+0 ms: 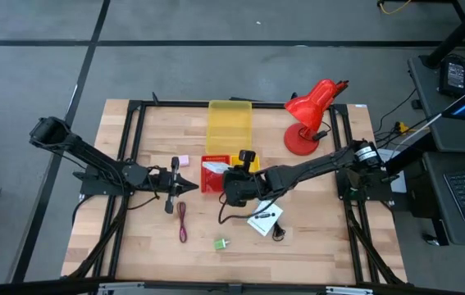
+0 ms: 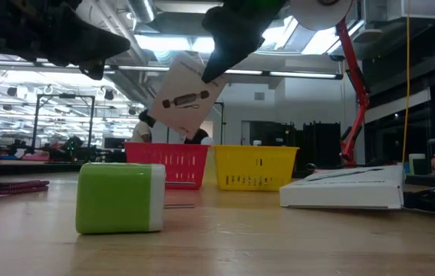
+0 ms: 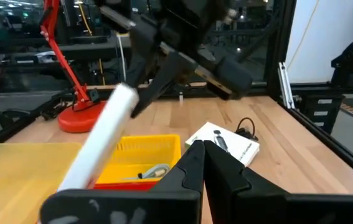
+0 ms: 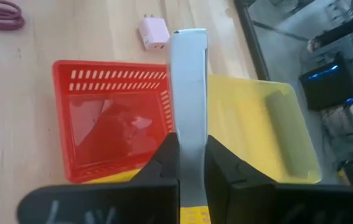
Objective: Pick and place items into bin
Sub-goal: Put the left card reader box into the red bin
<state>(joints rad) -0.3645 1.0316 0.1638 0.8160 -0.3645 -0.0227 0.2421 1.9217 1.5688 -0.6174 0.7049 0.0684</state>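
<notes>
My right gripper (image 1: 229, 182) is shut on a white printed packet (image 4: 187, 81), which is in the air above a red basket (image 4: 111, 118). My left gripper (image 1: 191, 187) is shut and holds nothing, just left of that basket. A second white packet (image 1: 263, 220) lies flat by a black cable (image 1: 279, 232). On the tabletop rest a green block (image 1: 221, 243), a pink cube (image 1: 183, 161) and a dark red cord-like tool (image 1: 182, 221). A small yellow basket (image 2: 255, 166) stands beside the red one. My right gripper pinches the white packet's flat faces between its two fingers at one end (image 4: 187, 134). The fingers slant down from the table's right side. The packet juts out past the fingertips, tilted in the low view (image 2: 182, 96), lifted clear above the red basket.
A translucent yellow bin (image 1: 230, 124) stands at the far middle of the table. A red desk lamp (image 1: 310, 115) stands at the far right. A black frame (image 1: 134, 147) runs around the tabletop. Bare wood lies along the near edge.
</notes>
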